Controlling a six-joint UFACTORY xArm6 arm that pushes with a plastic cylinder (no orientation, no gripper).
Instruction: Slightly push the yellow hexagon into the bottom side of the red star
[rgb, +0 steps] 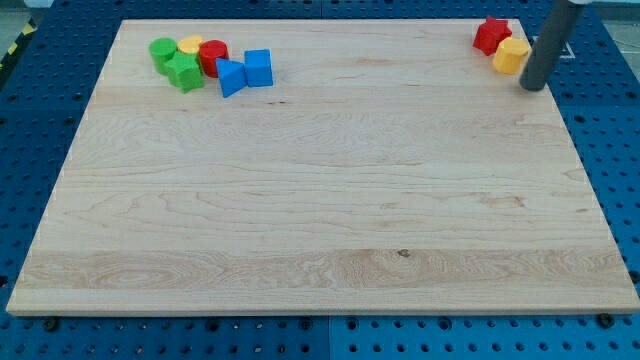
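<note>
Dark rod slants, my tip (533, 86) just right of yellow hexagon (511, 56).

A lab or robot test bench: a pale wooden surface (320, 200) lies on a blue perforated metal base (610, 130) with regular holes, and yellow-black hazard tape (18, 42) shows at ten o'clock.

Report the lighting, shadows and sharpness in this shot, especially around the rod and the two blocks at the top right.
Camera view: even, soft light with no glare on the board; only faint shadows under the blocks; my tip looks slightly soft-edged just right of the yellow hexagon, which touches the red star; both blocks are reasonably sharp.
</note>
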